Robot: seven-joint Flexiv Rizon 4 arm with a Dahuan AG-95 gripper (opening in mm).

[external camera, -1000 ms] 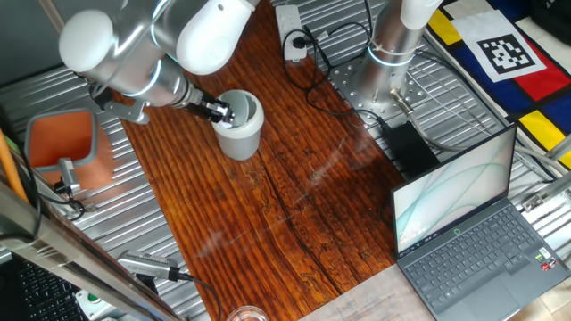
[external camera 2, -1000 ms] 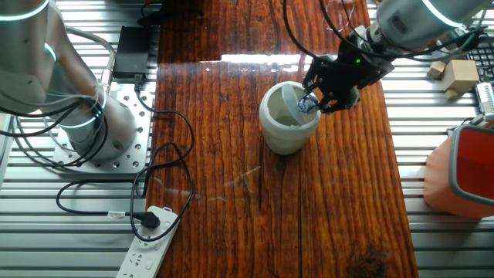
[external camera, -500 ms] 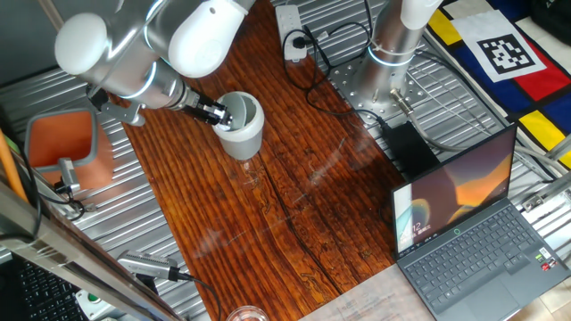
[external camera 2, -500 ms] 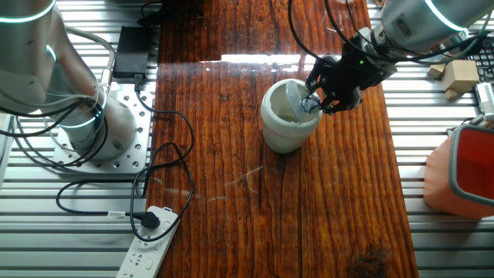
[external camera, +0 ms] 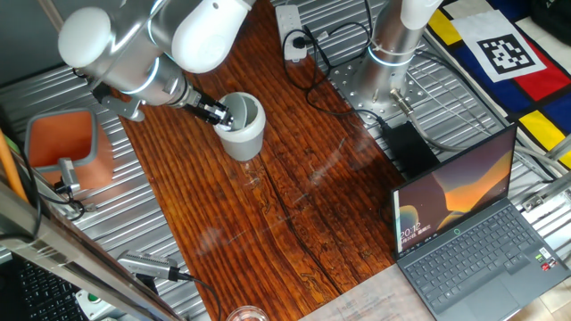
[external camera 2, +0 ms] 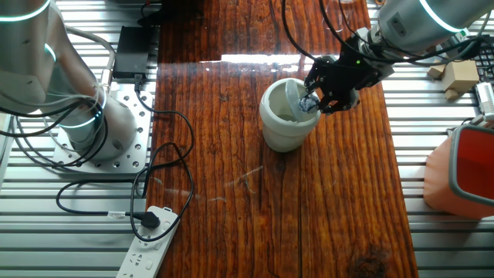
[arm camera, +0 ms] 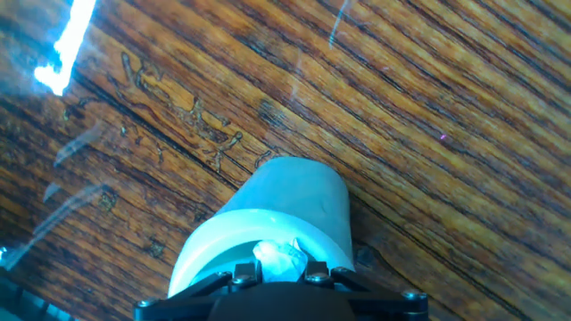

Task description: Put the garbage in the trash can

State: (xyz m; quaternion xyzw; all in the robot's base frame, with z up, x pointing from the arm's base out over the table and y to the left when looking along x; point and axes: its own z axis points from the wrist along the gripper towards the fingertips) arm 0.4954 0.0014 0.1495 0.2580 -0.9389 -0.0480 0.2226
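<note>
- Laptop screen [external camera: 451, 201], right of frame in one fixed view: small white clock digits at its lower left, too small to read.
- Black-and-white square marker [external camera: 506, 53], upper right, on the coloured mat [external camera: 535, 85]: a coded pattern, no letters.
- No other legible text.

In the hand view the trash can [arm camera: 277, 223] is cut off by the bottom edge, the gripper [arm camera: 278, 267] body there hides the lower part of the garbage [arm camera: 278, 254] over its mouth, and its jaws' fingertips cannot be made out
</note>
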